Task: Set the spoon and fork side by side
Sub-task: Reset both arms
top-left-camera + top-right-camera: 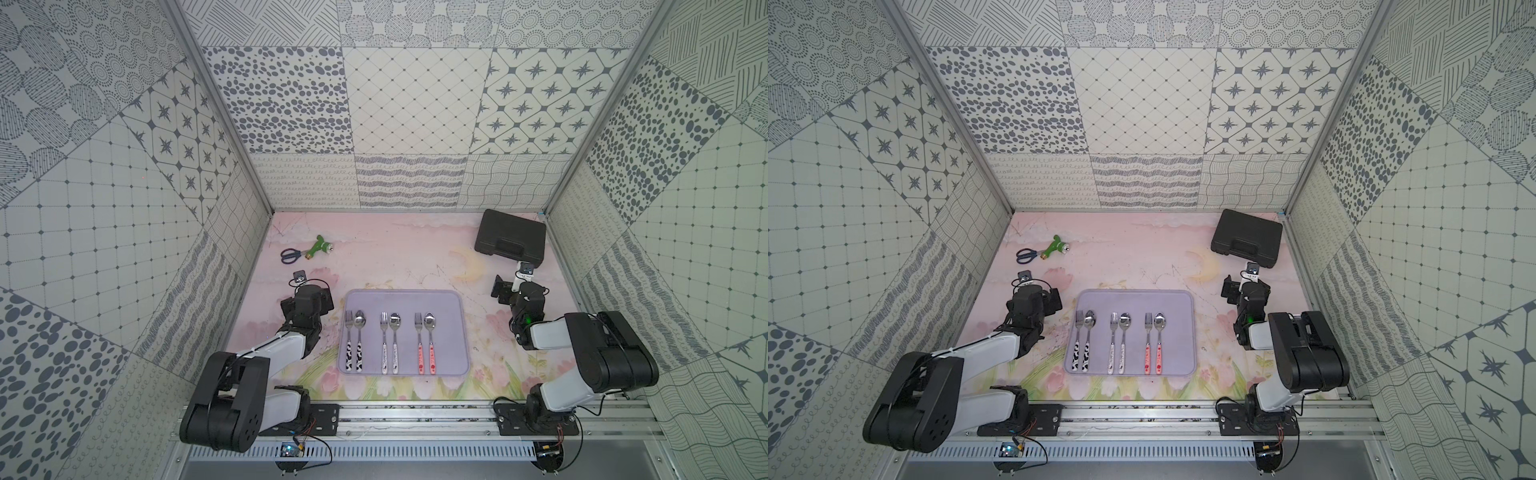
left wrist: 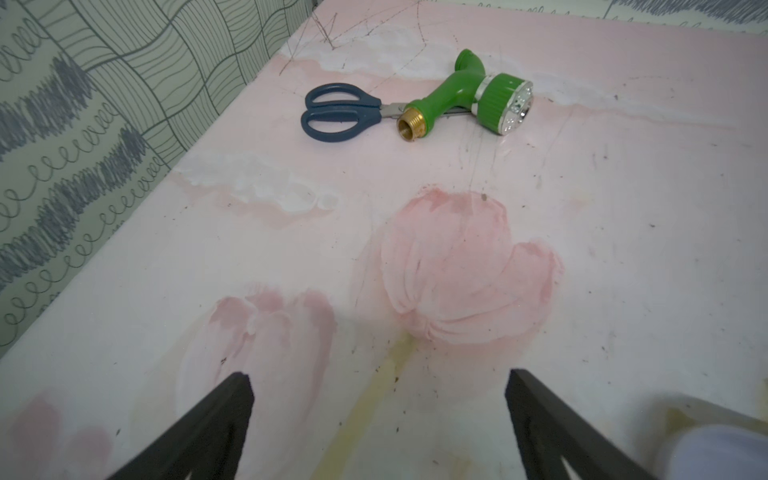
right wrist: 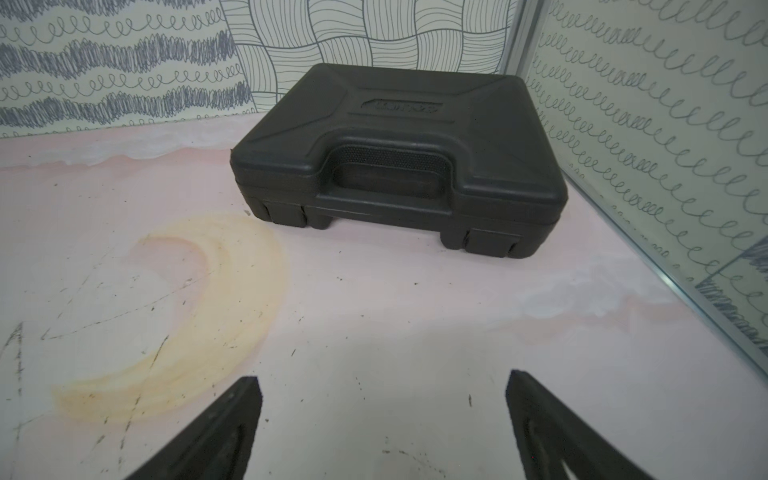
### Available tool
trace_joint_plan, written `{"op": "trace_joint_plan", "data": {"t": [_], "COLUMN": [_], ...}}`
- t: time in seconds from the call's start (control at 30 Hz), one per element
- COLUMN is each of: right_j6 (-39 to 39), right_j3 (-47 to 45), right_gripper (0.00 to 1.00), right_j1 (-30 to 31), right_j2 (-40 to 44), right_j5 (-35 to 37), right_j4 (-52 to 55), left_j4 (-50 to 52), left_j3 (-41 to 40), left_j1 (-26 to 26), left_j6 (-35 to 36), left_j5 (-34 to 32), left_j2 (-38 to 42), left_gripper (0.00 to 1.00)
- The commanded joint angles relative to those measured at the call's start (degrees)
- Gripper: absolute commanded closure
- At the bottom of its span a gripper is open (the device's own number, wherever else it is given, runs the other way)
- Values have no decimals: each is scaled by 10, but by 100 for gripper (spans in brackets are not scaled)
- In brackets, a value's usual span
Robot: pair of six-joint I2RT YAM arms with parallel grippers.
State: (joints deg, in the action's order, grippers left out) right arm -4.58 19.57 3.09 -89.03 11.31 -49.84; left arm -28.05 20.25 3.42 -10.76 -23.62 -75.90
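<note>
Spoons (image 1: 395, 321) beside forks (image 1: 384, 321), on lilac tray (image 1: 405, 301)

Patterned walls (image 1: 415, 104), pink floral tabletop (image 1: 395, 257)

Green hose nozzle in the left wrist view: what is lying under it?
The scissors: their metal blades run beneath the green hose nozzle, blue handles sticking out. The nozzle's grip covers the blades' middle, and the tips are hard to make out.

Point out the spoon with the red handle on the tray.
The red-handled spoon at the tray's right end; the cow-patched spoon and white-handled spoon lack red.
</note>
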Motion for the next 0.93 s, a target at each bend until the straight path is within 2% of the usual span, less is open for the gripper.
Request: {"op": "trace_joint_plan", "data": {"t": [0.0, 0.03, 0.07, 0.13, 0.9], "right_j6": [14, 15, 15, 13, 24], "right_j3": [25, 25, 25, 26, 33], "right_gripper": [3, 3, 3, 3, 3], "right_j1": [-4, -4, -4, -5, 8], "right_j2": [3, 4, 3, 3, 2], "right_j5": [-43, -42, -41, -38, -23], "right_j4": [-5, -6, -7, -4, 6], "left_j4": [-196, -222, -201, -183, -184], "left_j3": [8, 14, 30, 39, 41], "left_j1": [-36, -37, -39, -36, -26], "left_j6": [32, 42, 49, 60, 76], "left_j5": [194, 207, 239, 256, 257], "left_j2": [-81, -115, -132, -134, -139], "left_gripper": [1, 1, 1, 1, 1]}}
